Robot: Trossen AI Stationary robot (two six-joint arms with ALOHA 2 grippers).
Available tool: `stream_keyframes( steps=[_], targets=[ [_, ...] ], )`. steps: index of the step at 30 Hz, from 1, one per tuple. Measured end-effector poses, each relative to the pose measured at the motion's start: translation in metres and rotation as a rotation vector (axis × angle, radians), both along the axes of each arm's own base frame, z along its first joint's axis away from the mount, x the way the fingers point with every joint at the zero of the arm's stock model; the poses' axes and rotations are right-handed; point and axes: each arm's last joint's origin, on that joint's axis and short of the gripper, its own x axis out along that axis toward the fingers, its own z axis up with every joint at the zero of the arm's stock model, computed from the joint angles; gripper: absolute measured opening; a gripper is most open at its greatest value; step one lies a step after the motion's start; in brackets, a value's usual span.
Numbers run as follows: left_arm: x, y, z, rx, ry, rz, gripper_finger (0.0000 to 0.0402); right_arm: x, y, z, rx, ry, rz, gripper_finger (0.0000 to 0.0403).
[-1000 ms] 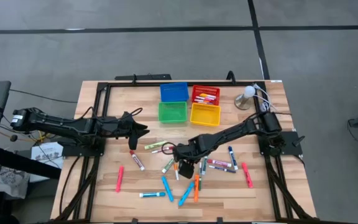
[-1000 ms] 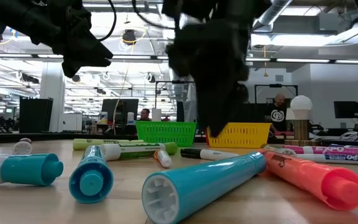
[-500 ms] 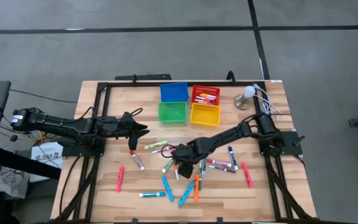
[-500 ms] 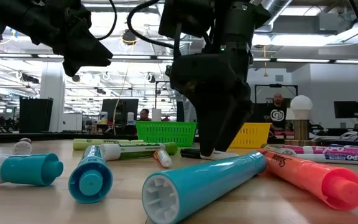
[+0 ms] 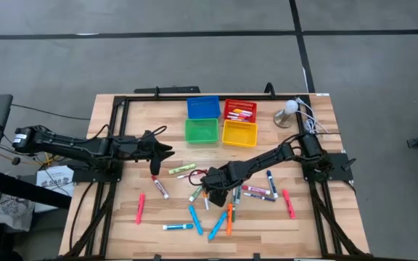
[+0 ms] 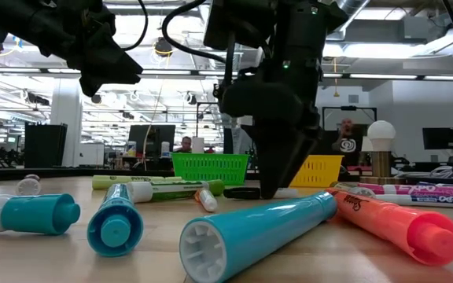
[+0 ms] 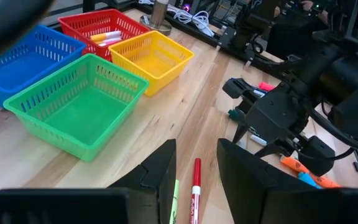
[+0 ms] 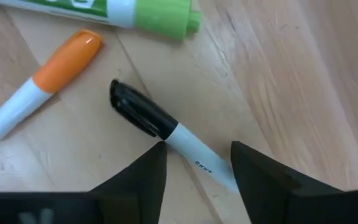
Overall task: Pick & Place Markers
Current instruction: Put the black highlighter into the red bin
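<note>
The right gripper has come down among the scattered markers, fingers apart, straddling the black-capped marker; probably set to clamp. The left gripper hovers apart above a red marker, waiting.

One camera looks straight down on the whole surface, one sits level among the markers, and each wrist camera peers close; all share the baskets or markers.
</note>
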Motion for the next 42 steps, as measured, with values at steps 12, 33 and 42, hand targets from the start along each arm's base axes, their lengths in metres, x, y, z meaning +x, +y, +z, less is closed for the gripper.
stream_keyframes(
  steps=[12,33,42],
  targets=[
    [0.000,0.000,0.000,0.000,0.000,0.000,0.0116,0.001,-0.001,0.000,0.004,-0.007,0.007,0.0060],
    [0.000,0.000,0.000,0.000,0.000,0.000,0.0116,-0.005,0.000,0.026,0.098,-0.035,0.016,0.0022],
    [0.000,0.000,0.000,0.000,0.000,0.000,0.0116,-0.031,-0.019,0.122,0.147,-0.279,0.006,0.0035]
  ],
)
